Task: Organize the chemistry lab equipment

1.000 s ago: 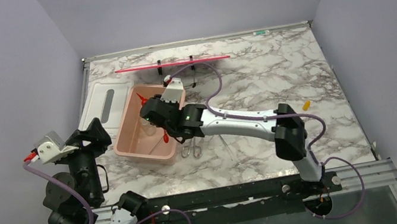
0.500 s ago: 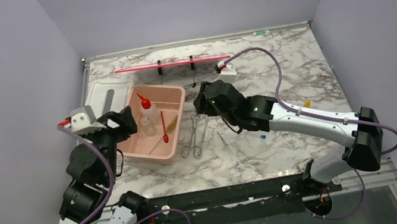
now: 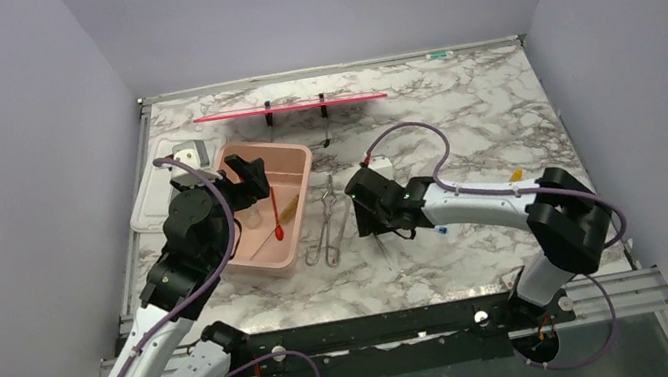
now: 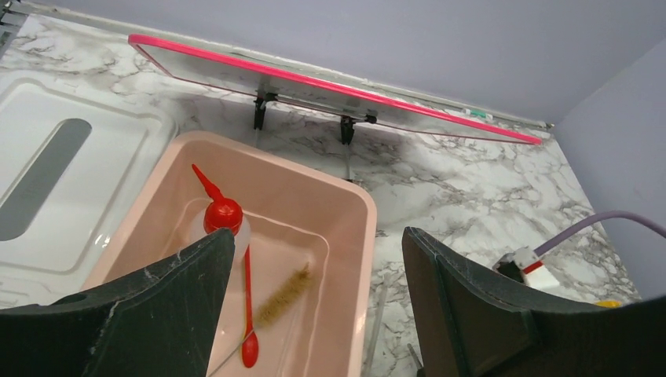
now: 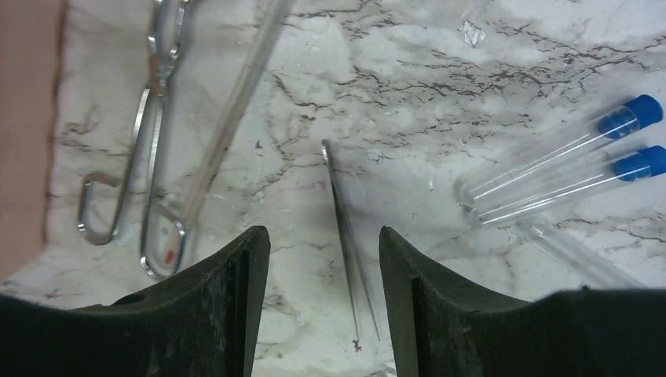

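We look down on a grey-veined white marble table with two robot arms reaching in from 6 o'clock. At about 9 o'clock from the table's centre sits a pink rectangular plastic tub. The left gripper hovers over the tub's 12 o'clock end, its fingers spread wide.

Through the left wrist camera we see the tub's contents between those fingers. A clear squeeze bottle with red nozzle has its nozzle aimed toward 11 o'clock. A red plastic spoon lies just beside it, and a small tan bristle brush lies at the spoon's 3 o'clock. A white plastic lid lies at the tub's 9 o'clock. A clear panel with a pink edge stands on black clips at the table's 12 o'clock.

The right gripper points down at the marble at the tub's 3 o'clock, fingers moderately parted. In its wrist view a thin metal rod lies on the table in line with the gap. It may be fine tweezers; the view is too blurred for us to tell. Metal scissor-like tongs lie at the rod's 10 o'clock, with a clear glass stick lying just beside them. Two blue-capped tubes lie side by side at the rod's 2 o'clock. A small yellow item rests toward the table's 3 o'clock side.
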Action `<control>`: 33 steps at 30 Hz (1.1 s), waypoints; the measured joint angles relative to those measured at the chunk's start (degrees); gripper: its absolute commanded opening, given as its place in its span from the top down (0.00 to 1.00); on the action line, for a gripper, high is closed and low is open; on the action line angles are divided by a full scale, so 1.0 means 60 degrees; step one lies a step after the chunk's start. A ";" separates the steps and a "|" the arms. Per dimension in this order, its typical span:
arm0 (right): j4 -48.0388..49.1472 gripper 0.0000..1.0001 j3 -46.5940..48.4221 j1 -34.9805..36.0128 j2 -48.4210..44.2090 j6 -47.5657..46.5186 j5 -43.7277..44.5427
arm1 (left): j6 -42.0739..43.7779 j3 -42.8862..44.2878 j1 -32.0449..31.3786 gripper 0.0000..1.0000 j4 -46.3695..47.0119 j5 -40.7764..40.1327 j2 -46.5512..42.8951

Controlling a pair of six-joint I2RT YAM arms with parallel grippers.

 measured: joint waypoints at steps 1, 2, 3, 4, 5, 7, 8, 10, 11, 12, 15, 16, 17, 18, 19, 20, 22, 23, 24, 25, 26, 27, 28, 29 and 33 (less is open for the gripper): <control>-0.0004 0.43 0.0007 -0.0051 0.0219 -0.0080 -0.0117 | -0.0022 -0.0025 0.0000 0.19 0.0120 0.0004 0.0087; -0.0026 0.44 0.0022 -0.0106 0.0419 -0.0164 -0.0189 | -0.0029 -0.0036 0.0000 0.19 0.0204 0.0004 0.0164; -0.0149 0.45 0.0095 -0.0131 0.0663 -0.0244 -0.0219 | -0.0033 -0.0040 0.0000 0.19 0.0291 0.0004 0.0222; -0.0270 0.46 0.0168 -0.0131 0.0860 -0.0302 -0.0229 | -0.0033 -0.0040 0.0000 0.19 0.0401 0.0000 0.0280; -0.0353 0.48 0.0222 -0.0127 0.1005 -0.0364 -0.0237 | -0.0036 -0.0040 0.0000 0.19 0.0470 0.0000 0.0306; -0.0561 0.52 0.0372 -0.0131 0.1275 -0.0503 -0.0262 | -0.0033 -0.0040 0.0000 0.19 0.0586 -0.0004 0.0324; -0.0667 0.55 0.0459 -0.0127 0.1388 -0.0576 -0.0299 | -0.0022 -0.0040 0.0000 0.19 0.0634 -0.0007 0.0324; -0.0732 0.60 0.0517 -0.0127 0.1494 -0.0692 -0.0361 | -0.0011 -0.0044 0.0000 0.19 0.0703 -0.0022 0.0313; -0.0787 0.62 0.0557 -0.0127 0.1545 -0.0750 -0.0408 | 0.0004 -0.0051 0.0000 0.19 0.0739 -0.0036 0.0291; -0.0834 0.64 0.0594 -0.0127 0.1599 -0.0787 -0.0452 | 0.0018 -0.0073 0.0000 0.19 0.0780 -0.0044 0.0262; -0.0969 0.75 0.0758 -0.0127 0.1752 -0.0914 -0.0543 | 0.0062 -0.0182 0.0000 0.19 0.0816 -0.0073 0.0084; -0.1002 0.79 0.0845 -0.0127 0.1825 -0.0947 -0.0597 | 0.0073 -0.0219 0.0000 0.19 0.0849 -0.0076 0.0033; -0.1064 0.83 0.0940 -0.0131 0.1887 -0.0984 -0.0641 | 0.0087 -0.0259 0.0000 0.19 0.0863 -0.0076 -0.0036; -0.1086 0.88 0.1009 -0.0127 0.1942 -0.0998 -0.0663 | 0.0091 -0.0284 0.0000 0.19 0.0867 -0.0073 -0.0076; -0.1129 0.92 0.1078 -0.0127 0.1993 -0.1009 -0.0688 | 0.0091 -0.0324 0.0000 0.19 0.0878 -0.0073 -0.0135; -0.1144 0.95 0.1122 -0.0127 0.2022 -0.1002 -0.0714 | 0.0091 -0.0372 0.0000 0.19 0.0922 -0.0073 -0.0197; -0.1188 0.99 0.1173 -0.0127 0.2047 -0.0994 -0.0718 | 0.0087 -0.0466 0.0000 0.19 0.0958 -0.0073 -0.0313; -0.1220 0.99 0.1198 -0.0127 0.2055 -0.0994 -0.0714 | 0.0087 -0.0521 0.0000 0.19 0.0965 -0.0073 -0.0379; -0.1257 0.99 0.1228 -0.0127 0.2055 -0.0994 -0.0718 | 0.0087 -0.0583 0.0000 0.19 0.0973 -0.0076 -0.0448; -0.1290 1.00 0.1257 -0.0127 0.2055 -0.0991 -0.0714 | 0.0084 -0.0648 0.0000 0.19 0.0962 -0.0076 -0.0528; -0.1326 0.99 0.1304 -0.0127 0.2051 -0.0987 -0.0710 | 0.0080 -0.0721 0.0000 0.19 0.0943 -0.0080 -0.0648; -0.1362 0.99 0.1366 -0.0127 0.2051 -0.0980 -0.0710 | 0.0080 -0.0761 0.0000 0.19 0.0918 -0.0091 -0.0739; -0.1370 0.99 0.1432 -0.0127 0.2029 -0.0958 -0.0707 | 0.0080 -0.0787 0.0000 0.19 0.0918 -0.0120 -0.0831; -0.1362 0.99 0.1497 -0.0127 0.1967 -0.0929 -0.0710 | 0.0084 -0.0805 0.0000 0.19 0.0914 -0.0178 -0.0958; -0.0980 0.99 0.1585 -0.0127 0.1173 -0.0787 -0.0801 | 0.0018 -0.0849 0.0000 0.19 0.0892 -0.0579 -0.1388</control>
